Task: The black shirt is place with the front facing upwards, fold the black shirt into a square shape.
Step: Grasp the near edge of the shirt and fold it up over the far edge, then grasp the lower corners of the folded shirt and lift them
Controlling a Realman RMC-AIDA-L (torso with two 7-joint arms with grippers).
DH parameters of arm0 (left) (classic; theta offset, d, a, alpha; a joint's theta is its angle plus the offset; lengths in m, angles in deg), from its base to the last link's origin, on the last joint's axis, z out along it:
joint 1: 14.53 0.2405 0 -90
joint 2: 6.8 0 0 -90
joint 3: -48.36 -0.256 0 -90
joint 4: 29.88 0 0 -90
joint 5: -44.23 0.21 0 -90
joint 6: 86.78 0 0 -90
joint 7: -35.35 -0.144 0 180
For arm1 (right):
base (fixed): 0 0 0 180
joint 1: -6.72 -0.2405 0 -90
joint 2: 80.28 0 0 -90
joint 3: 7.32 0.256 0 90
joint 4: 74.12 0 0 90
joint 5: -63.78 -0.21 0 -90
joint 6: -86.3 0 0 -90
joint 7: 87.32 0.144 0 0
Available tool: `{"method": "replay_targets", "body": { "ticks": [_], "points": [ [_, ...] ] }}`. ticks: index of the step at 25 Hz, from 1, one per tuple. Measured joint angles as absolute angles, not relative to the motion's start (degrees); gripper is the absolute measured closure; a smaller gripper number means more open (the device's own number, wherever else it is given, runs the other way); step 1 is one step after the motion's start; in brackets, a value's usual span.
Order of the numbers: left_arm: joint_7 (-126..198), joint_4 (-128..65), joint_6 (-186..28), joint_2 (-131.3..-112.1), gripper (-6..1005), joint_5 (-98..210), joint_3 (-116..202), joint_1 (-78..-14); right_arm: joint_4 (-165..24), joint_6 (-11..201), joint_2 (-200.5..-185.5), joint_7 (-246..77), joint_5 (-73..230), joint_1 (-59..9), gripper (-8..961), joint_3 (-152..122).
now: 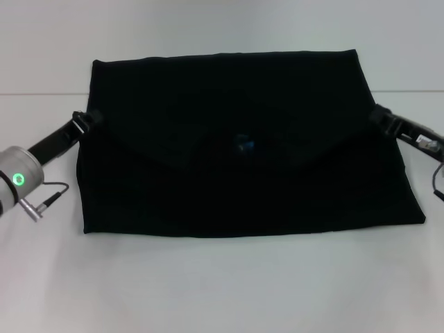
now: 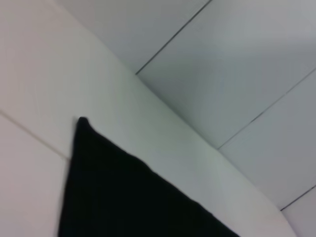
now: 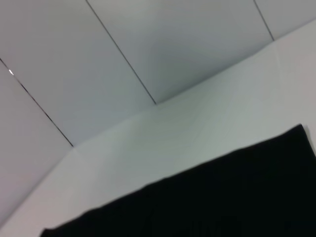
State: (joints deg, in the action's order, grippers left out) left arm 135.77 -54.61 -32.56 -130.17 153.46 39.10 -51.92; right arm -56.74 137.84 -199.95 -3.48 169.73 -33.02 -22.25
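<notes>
The black shirt (image 1: 236, 159) lies part-folded mid-worktop (image 1: 222, 291) — left gripper (image 1: 89, 119) and right gripper (image 1: 380, 115) at its side edges, jaws' state unclear. Likely next: fold crosswise into a square.

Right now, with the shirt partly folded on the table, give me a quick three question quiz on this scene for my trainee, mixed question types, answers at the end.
1. True or false: the black shirt is crumpled in a heap at the table's near edge.
2. Multiple choice: where are the two grippers? A) both hovering over the shirt's middle; B) left gripper at the shirt's left edge, right gripper at its right edge; C) both parked off the table.
3. Short answer: what small coloured detail shows near the shirt's centre?

Key:
1. False; it lies flat, folded into a wide block.
2. B.
3. A small blue neck label.
</notes>
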Motion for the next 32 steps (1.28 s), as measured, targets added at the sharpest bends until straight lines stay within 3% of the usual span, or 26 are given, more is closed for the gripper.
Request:
{"method": "replay_targets", "body": {
  "ticks": [6,9,11,16,22,28,32],
  "points": [
    [133.01,-52.45,-36.33,-130.65,953,153.55,36.44,-53.14,-59.06,137.00,-200.14,-9.03,169.58,-33.39,926,-22.06],
    [131.52,-51.61,-36.43,-130.71,897,153.39,36.35,-53.40,-59.36,137.53,-200.16,-9.30,169.57,-33.18,920,-22.27],
    [131.43,-51.26,-36.89,-130.72,860,152.84,36.63,-53.31,-59.42,137.90,-200.16,-9.31,169.58,-32.88,835,-22.29],
    [132.33,-51.24,-37.65,-130.67,642,151.98,36.70,-51.95,-58.94,141.91,-199.95,-8.96,168.58,-30.67,628,-21.48],
    [135.03,-52.60,-29.68,-129.42,515,152.32,36.44,-48.63,-58.61,148.40,-199.31,-9.29,162.78,-26.55,375,-21.17],
    [145.17,-60.75,-16.94,-128.50,382,157.69,35.36,-44.37,-57.20,155.39,-197.63,-8.67,163.97,-23.41,57,-23.63],
    [152.10,-66.77,-8.66,-126.90,272,166.89,35.27,-43.32,-56.57,161.02,-195.59,-8.69,168.91,-22.26,55,-28.49]
  ]
}}
